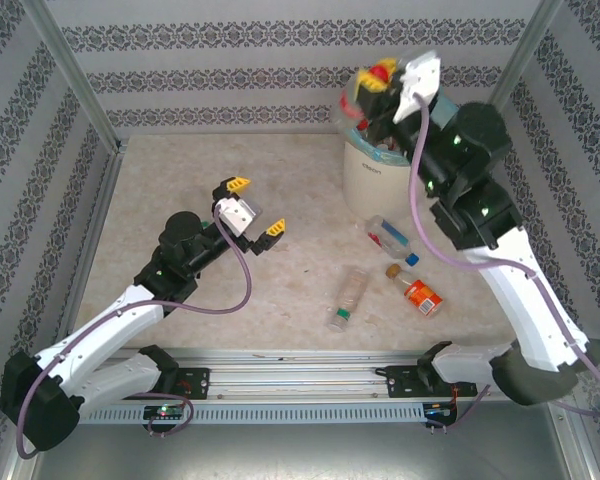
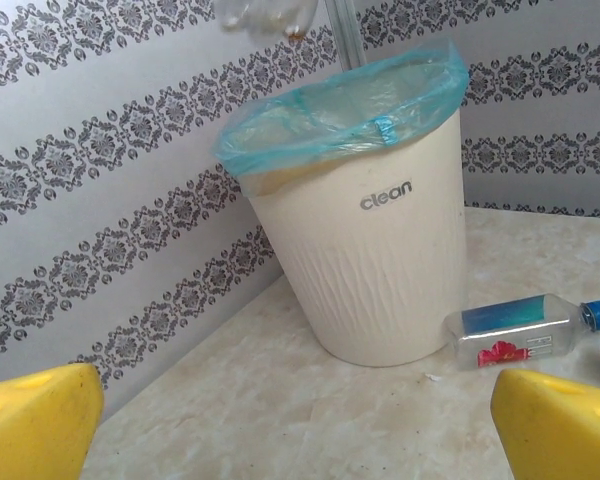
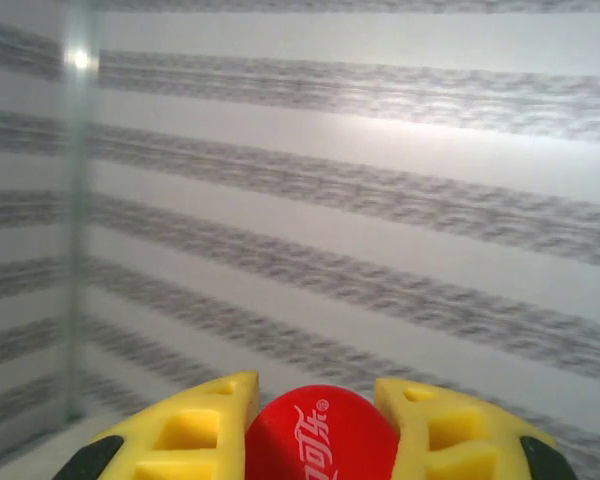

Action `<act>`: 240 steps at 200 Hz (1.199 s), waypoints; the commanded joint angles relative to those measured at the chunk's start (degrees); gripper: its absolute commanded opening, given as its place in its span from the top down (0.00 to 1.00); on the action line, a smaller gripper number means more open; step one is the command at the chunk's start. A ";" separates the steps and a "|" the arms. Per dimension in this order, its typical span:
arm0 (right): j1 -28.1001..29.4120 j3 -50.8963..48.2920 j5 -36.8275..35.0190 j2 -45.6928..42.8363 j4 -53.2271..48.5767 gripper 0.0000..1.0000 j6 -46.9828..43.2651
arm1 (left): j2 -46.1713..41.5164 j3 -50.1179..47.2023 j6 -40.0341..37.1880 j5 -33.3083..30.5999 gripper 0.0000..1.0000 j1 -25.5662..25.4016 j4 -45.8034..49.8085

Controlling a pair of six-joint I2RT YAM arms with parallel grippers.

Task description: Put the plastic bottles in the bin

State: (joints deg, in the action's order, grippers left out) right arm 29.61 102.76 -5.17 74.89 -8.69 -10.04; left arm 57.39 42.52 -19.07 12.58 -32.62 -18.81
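Note:
My right gripper (image 1: pixel 375 82) hangs over the bin (image 1: pixel 373 178), shut on a red-capped bottle (image 1: pixel 383 70). In the right wrist view the red cap (image 3: pixel 322 440) sits squeezed between the yellow fingers (image 3: pixel 195 430) of that gripper (image 3: pixel 317 400). The off-white bin (image 2: pixel 380 260) has a turquoise bag (image 2: pixel 350 110), and the held bottle's clear bottom (image 2: pixel 265 15) dangles above it. On the table lie a clear blue-capped bottle (image 1: pixel 392 238) (image 2: pixel 530 330), an orange bottle (image 1: pixel 418 290) and a clear green-capped bottle (image 1: pixel 348 297). My left gripper (image 1: pixel 257 207) (image 2: pixel 300 440) stands open and empty, left of the bin.
Patterned walls close off the back and both sides, and the bin stands near the back wall. A metal rail (image 1: pixel 300 375) runs along the near edge. Bare marbled tabletop (image 1: pixel 180 170) lies between the left arm and the bin.

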 commanded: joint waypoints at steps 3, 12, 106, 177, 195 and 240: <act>-7.01 6.67 -9.25 6.43 -5.68 1.00 -1.07 | 1.62 3.74 0.79 1.02 0.00 -0.51 2.15; -8.94 8.69 -9.58 8.65 -7.13 1.00 -0.50 | 2.46 4.81 0.70 1.89 0.00 -0.51 3.90; -20.10 7.04 -6.63 22.37 -13.28 1.00 3.77 | 4.32 5.52 0.44 2.54 0.00 -0.53 5.54; -25.46 -2.90 -0.30 27.87 -12.73 0.99 10.21 | 4.54 5.11 0.42 2.31 0.00 -0.51 5.27; -25.90 -4.60 0.27 29.35 -12.71 0.99 10.05 | 4.62 5.09 0.27 2.35 0.00 -0.52 5.27; -26.92 -6.85 1.15 32.25 -12.54 0.95 10.65 | 4.49 4.96 -0.30 2.13 0.00 -0.58 5.71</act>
State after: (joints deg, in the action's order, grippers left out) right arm 3.84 97.30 -5.72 105.34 -19.55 -1.13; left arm 62.04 46.76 -19.09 14.33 -32.62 -13.72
